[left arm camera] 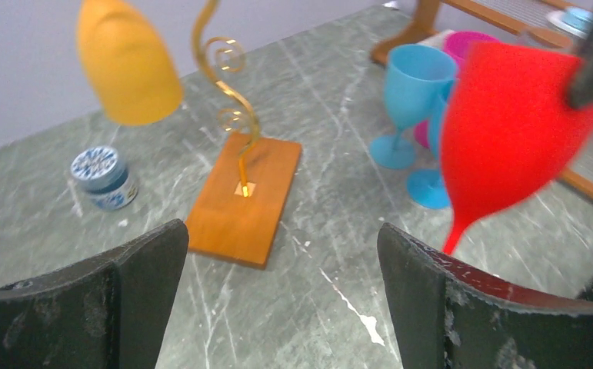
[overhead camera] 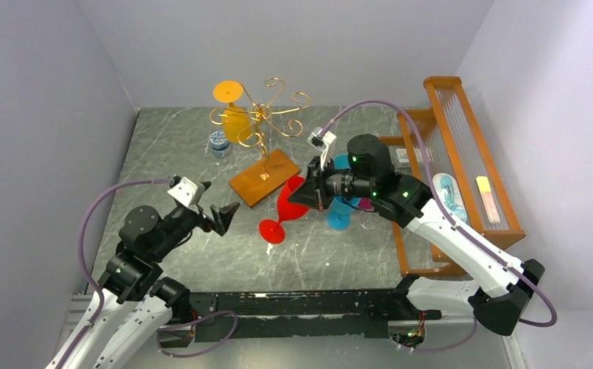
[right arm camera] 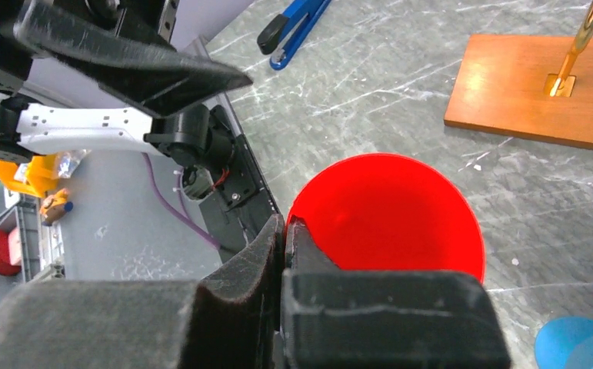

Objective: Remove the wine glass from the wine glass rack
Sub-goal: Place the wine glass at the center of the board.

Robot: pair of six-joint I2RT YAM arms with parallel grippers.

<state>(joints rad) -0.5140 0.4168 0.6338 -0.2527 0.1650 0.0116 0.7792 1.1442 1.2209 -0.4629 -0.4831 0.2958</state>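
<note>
Red wine glass (overhead camera: pixel 291 201) (left arm camera: pixel 508 131) (right arm camera: pixel 401 215) is off its rack, gripped by the right tool (overhead camera: pixel 311 196) (right arm camera: pixel 284 231), whose fingers are pressed together on the rim of the bowl. From that grip the glass leans: the bowl is up at the tool, and the stem runs down toward the near left to the round foot. I cannot tell whether the foot touches the surface (overhead camera: pixel 170 154). The left tool (overhead camera: pixel 224 215) (left arm camera: pixel 281 234) is spread wide and holds nothing, near and left of the foot, with the glass on its right side. The rack (overhead camera: pixel 264 177) (left arm camera: pixel 243 200) (right arm camera: pixel 539 92) stands just to the far left of the bowl, and an orange glass (overhead camera: pixel 235 119) (left arm camera: pixel 128 65) hangs upside down from its far-left arm. Two blue glasses (overhead camera: pixel 341 211) (left arm camera: pixel 412 84) stand close behind the bowl on the right. The right arm has the glass, so I judge the next move to be bringing that long axis upright and setting the foot down on the bare patch near and left, away from the blue pair.
</note>
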